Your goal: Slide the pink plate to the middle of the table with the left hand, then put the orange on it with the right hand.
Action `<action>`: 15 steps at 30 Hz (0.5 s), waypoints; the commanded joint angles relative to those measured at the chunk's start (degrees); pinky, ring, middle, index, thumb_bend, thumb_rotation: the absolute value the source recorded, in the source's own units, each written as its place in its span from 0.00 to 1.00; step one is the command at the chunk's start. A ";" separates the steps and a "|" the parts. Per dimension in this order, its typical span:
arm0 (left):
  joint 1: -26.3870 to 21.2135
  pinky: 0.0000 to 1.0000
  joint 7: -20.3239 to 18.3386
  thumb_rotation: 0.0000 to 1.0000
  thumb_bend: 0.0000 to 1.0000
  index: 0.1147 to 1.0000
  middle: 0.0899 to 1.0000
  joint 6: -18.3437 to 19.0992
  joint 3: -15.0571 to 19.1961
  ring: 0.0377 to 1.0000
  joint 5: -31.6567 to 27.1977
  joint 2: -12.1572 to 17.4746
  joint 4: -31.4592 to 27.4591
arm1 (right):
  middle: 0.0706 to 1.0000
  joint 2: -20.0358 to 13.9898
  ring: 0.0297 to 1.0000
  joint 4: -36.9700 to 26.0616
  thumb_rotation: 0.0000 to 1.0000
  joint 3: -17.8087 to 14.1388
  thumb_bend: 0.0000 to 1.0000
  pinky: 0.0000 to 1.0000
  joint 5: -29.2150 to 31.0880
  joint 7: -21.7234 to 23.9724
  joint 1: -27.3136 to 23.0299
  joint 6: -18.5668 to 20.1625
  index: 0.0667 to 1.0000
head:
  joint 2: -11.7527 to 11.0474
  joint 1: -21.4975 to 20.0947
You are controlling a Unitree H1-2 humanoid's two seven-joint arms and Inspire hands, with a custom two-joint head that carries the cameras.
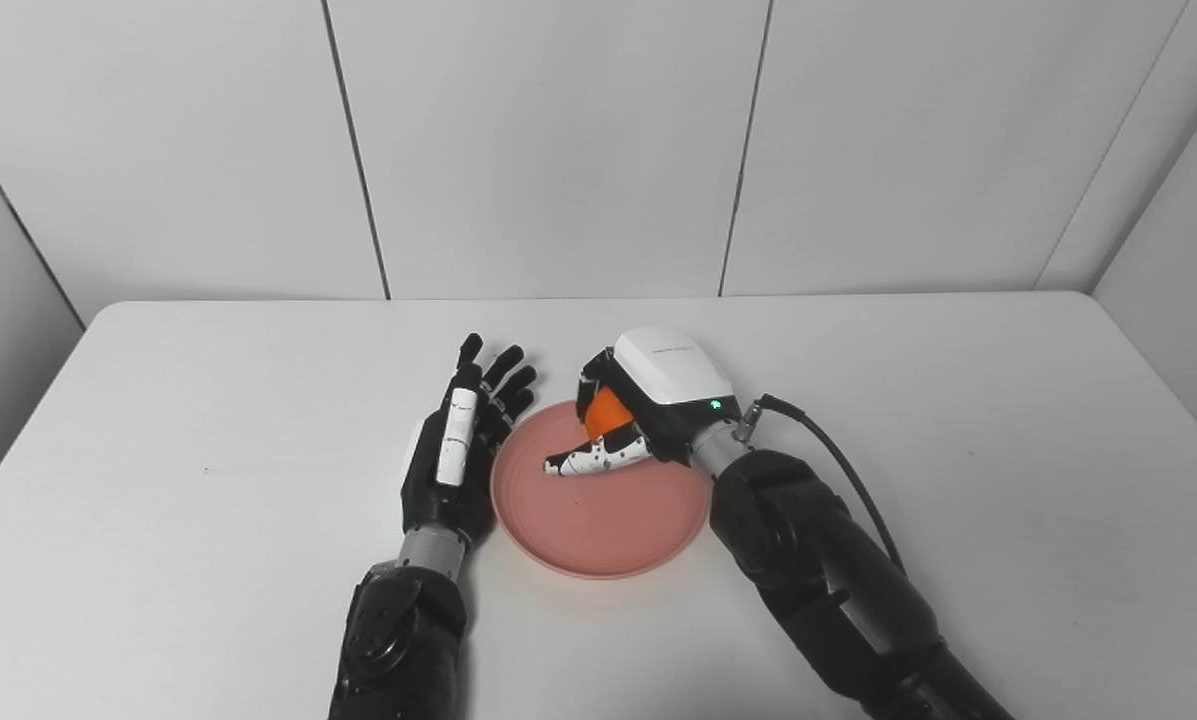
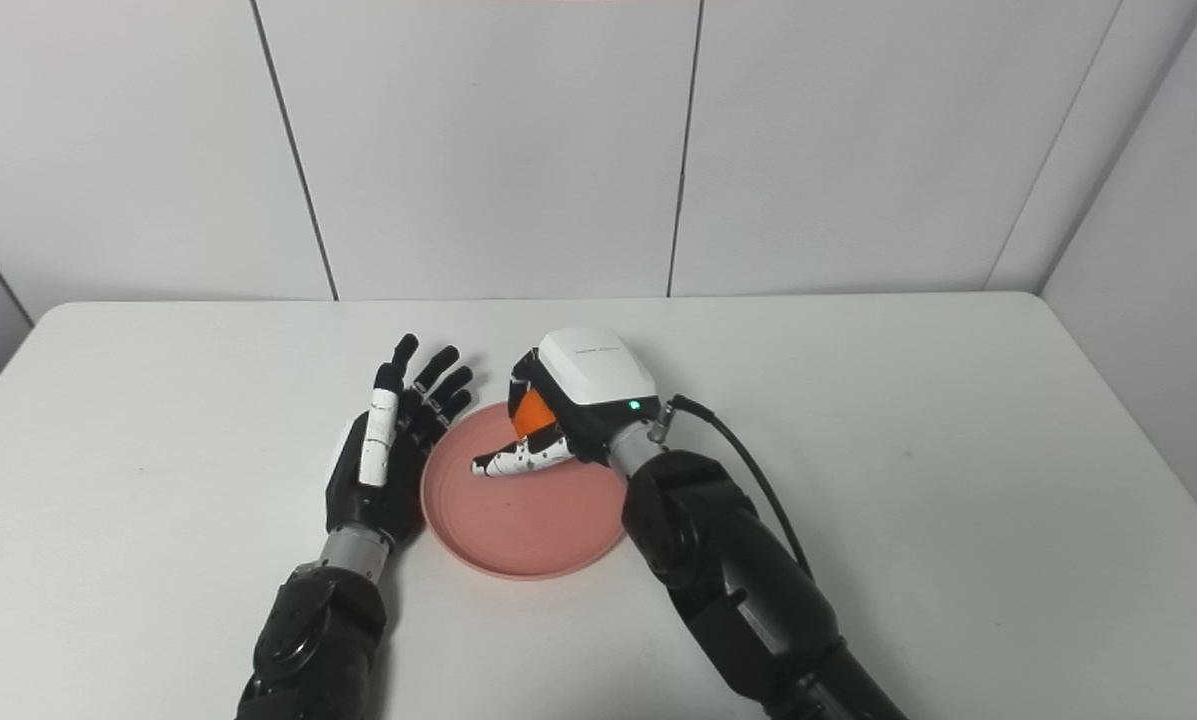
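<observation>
Over round pink plastic plate [image 1: 598, 515] mid-surface: right robot hand [image 1: 638, 410] clutches small orange fruit [image 1: 606, 412], poised for release; left robot hand [image 1: 463, 440] spread empty beside rim, steadying.

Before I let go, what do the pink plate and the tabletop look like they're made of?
The pink plate looks like matte moulded plastic: even colour, faint concentric ridges, a thin raised rim and no glaze shine, though ceramic can't be ruled out. The table looks like a smooth white laminate or plastic top with rounded corners and a soft sheen. The right hand holds the orange over the plate.
</observation>
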 commanded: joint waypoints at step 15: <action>2.69 0.90 1.96 0.72 0.92 1.00 0.88 2.58 -0.07 0.87 1.15 -0.06 3.30 | 0.44 0.19 0.40 0.82 0.42 1.00 0.53 0.33 0.38 -2.00 -1.72 -2.72 0.50 | 0.19 0.04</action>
